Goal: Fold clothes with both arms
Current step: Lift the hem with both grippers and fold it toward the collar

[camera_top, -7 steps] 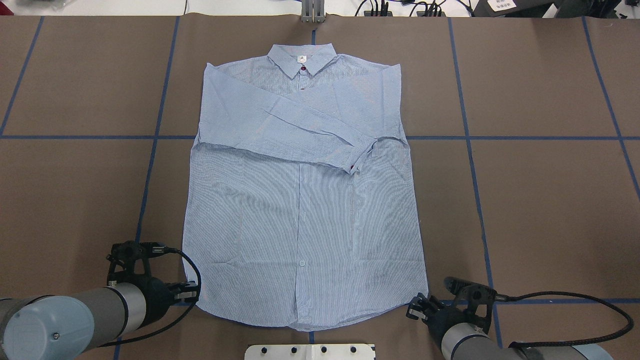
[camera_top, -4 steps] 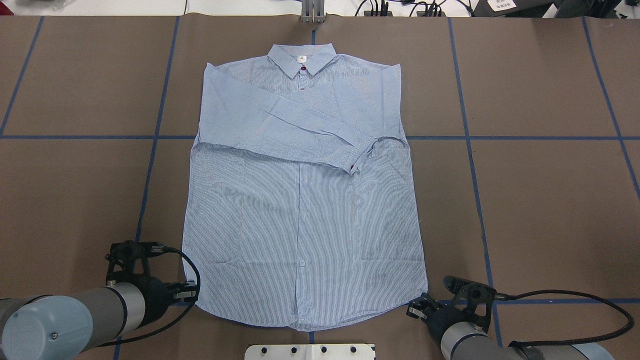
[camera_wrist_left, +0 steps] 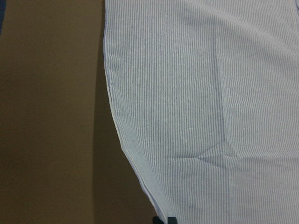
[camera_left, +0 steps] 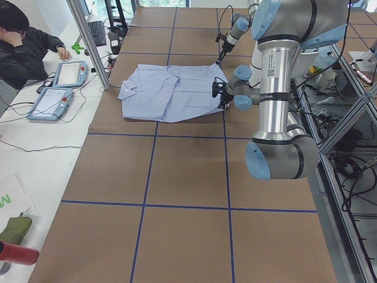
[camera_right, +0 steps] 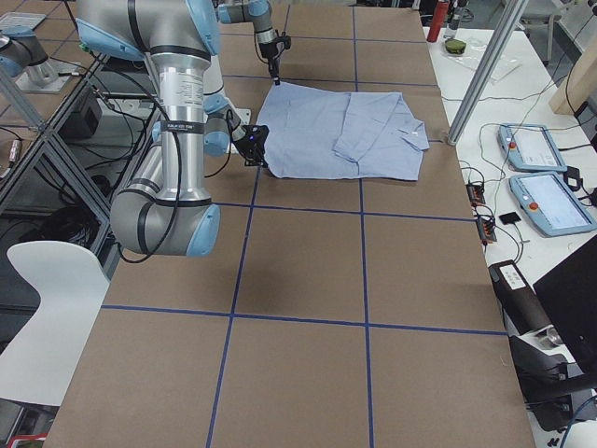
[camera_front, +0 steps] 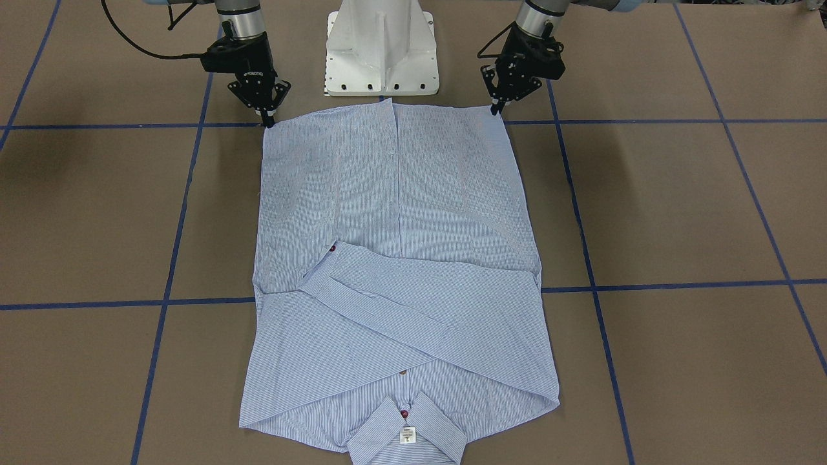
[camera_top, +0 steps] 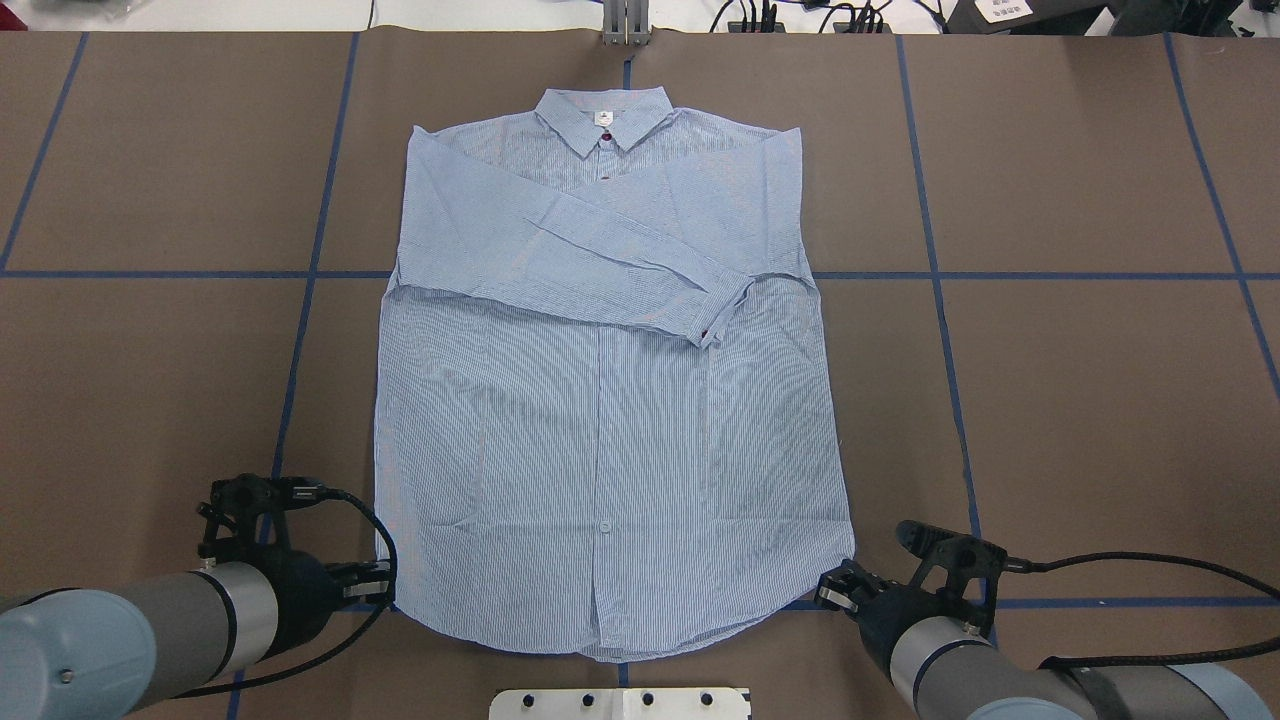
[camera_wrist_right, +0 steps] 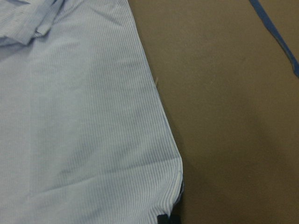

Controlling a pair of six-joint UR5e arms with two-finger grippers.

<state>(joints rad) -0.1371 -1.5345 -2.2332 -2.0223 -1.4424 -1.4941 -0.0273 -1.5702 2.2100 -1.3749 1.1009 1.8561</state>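
The light blue striped shirt (camera_top: 610,400) lies flat on the brown table, collar at the far side, both sleeves folded across the chest. My left gripper (camera_top: 384,590) is pinched shut on the hem's left corner; it shows at the right in the front view (camera_front: 496,110). My right gripper (camera_top: 828,592) is pinched shut on the hem's right corner, at the left in the front view (camera_front: 267,121). The left wrist view shows the shirt's side edge (camera_wrist_left: 201,116) running down to the fingertips (camera_wrist_left: 164,220). The right wrist view shows the rounded hem corner (camera_wrist_right: 84,130) at the fingertips (camera_wrist_right: 168,218).
The white pedestal base (camera_front: 381,45) stands just behind the hem, between the arms. Blue tape lines (camera_top: 300,330) cross the brown table. A metal post (camera_top: 626,25) stands at the far edge. A seated person (camera_left: 23,35) and two tablets (camera_left: 59,88) are beyond the far side.
Both grippers have risen a little, taking the hem corners with them. The hem's left edge has drawn slightly inward. The rest of the shirt has not moved.
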